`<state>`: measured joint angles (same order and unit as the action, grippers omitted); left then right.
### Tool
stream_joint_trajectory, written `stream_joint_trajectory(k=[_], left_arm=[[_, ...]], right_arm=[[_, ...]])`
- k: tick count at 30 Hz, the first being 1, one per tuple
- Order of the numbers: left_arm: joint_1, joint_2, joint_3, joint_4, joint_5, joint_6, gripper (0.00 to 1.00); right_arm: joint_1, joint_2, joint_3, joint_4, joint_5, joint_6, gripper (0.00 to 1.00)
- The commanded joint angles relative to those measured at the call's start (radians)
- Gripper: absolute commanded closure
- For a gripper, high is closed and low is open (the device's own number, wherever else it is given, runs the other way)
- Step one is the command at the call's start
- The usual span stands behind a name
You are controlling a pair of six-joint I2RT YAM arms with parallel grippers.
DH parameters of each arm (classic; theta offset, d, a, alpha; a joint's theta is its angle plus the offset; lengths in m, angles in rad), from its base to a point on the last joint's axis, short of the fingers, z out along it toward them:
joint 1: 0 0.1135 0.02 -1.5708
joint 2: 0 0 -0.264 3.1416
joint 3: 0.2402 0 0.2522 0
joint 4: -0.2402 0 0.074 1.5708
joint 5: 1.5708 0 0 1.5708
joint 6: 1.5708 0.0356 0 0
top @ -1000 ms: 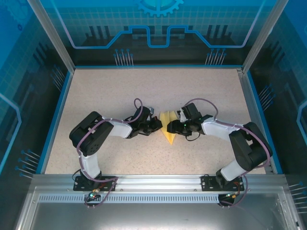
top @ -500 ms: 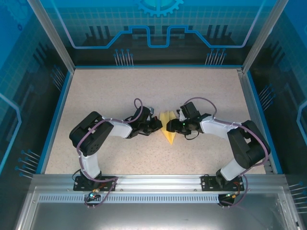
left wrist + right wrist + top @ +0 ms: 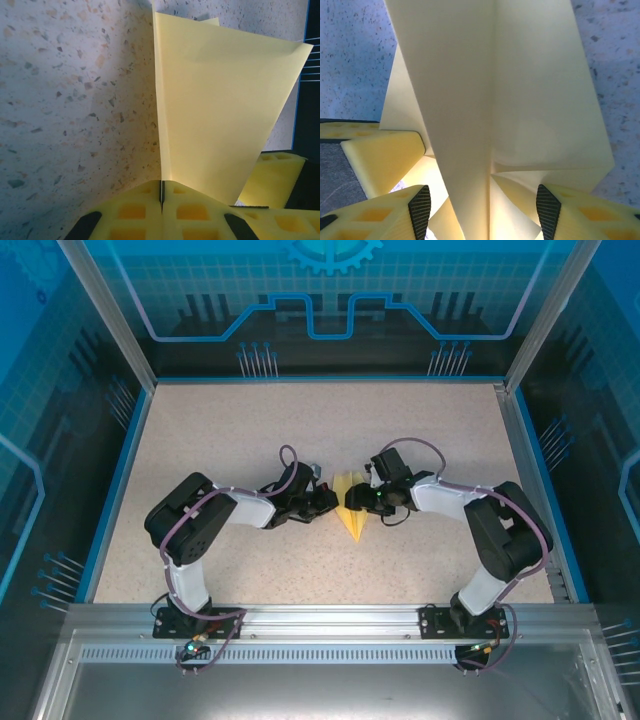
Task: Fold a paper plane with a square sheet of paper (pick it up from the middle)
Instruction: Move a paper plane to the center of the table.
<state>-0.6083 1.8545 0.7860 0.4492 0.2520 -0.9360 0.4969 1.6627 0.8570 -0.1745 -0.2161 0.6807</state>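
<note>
The paper plane (image 3: 353,519) lies mid-table as a pale-yellow folded dart, its tip toward the near edge. My left gripper (image 3: 331,502) is at its left side. In the left wrist view this gripper (image 3: 161,189) is shut on the edge of a raised flap of the paper plane (image 3: 220,110). My right gripper (image 3: 363,501) comes in from the right. It stands open (image 3: 484,210) around the creased paper plane (image 3: 495,75), whose layers run between the black pads (image 3: 547,210) without being pinched. The square sheet shows only in this folded form.
The speckled table (image 3: 230,440) is bounded by blue walls (image 3: 118,480) left and right and an aluminium rail (image 3: 320,615) at the near edge. A yellow finger of the other gripper shows beside the paper in each wrist view (image 3: 270,175) (image 3: 380,155).
My right gripper has slid a little leftward, further onto the paper, and its forearm has swung closer in. The left arm and the paper have stayed put.
</note>
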Motion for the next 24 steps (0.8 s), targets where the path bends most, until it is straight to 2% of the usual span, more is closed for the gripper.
stream_joint_trajectory(k=[1, 4, 12, 19, 24], left_arm=[[0.007, 0.006, -0.007, -0.014, 0.012, 0.026, 1.00], [0.006, 0.002, -0.007, -0.014, 0.012, 0.027, 1.00], [0.006, 0.003, -0.005, -0.012, 0.015, 0.027, 1.00], [0.006, 0.000, -0.006, -0.014, 0.016, 0.015, 1.00], [0.005, -0.005, -0.001, -0.016, 0.022, 0.014, 1.00]], right_arm=[[0.018, -0.020, -0.009, -0.007, -0.068, 0.009, 0.40], [0.029, -0.050, -0.039, -0.011, -0.106, 0.036, 0.40], [0.053, -0.038, -0.022, -0.047, -0.067, 0.058, 0.42], [0.099, 0.013, 0.068, -0.134, 0.069, 0.043, 0.55], [0.128, 0.049, 0.105, -0.182, 0.142, 0.037, 0.58]])
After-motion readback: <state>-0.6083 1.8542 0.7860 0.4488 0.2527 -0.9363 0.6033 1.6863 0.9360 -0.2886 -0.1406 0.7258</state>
